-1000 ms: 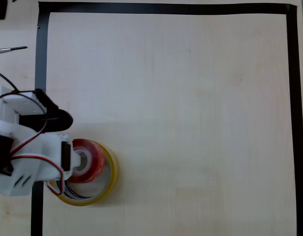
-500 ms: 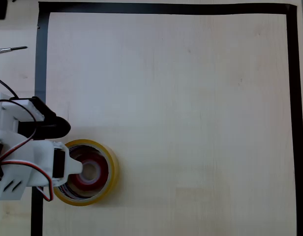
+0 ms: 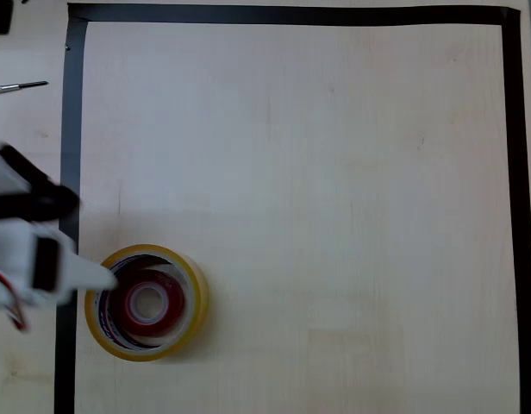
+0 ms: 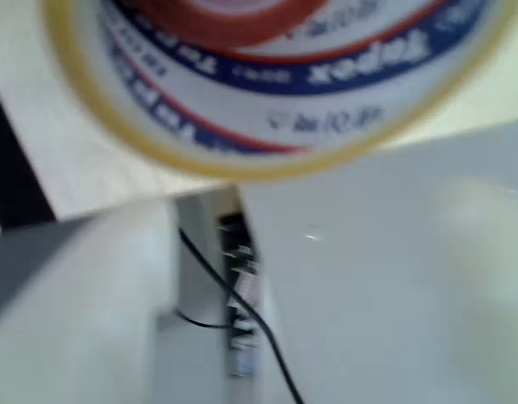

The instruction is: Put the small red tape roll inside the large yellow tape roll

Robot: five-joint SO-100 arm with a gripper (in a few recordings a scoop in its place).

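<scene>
Just right of the blurred claw, the small red tape roll is lying inside the large yellow tape roll. I cannot tell the jaws' spacing; a fingertip clipping the yellow rim risks dragging both rolls.

Glossy red tape roll, translucent yellow tape roll, seemingly matt wood table.

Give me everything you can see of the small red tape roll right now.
The small glossy red tape roll lies flat, hole upward, inside the centre hole of the large translucent yellow tape roll, near the table's lower left corner in the overhead view. It is a red ring around a pale inner core. The blurred white gripper is just left of the yellow roll and does not hold it. In the wrist view only its red edge shows.
</scene>
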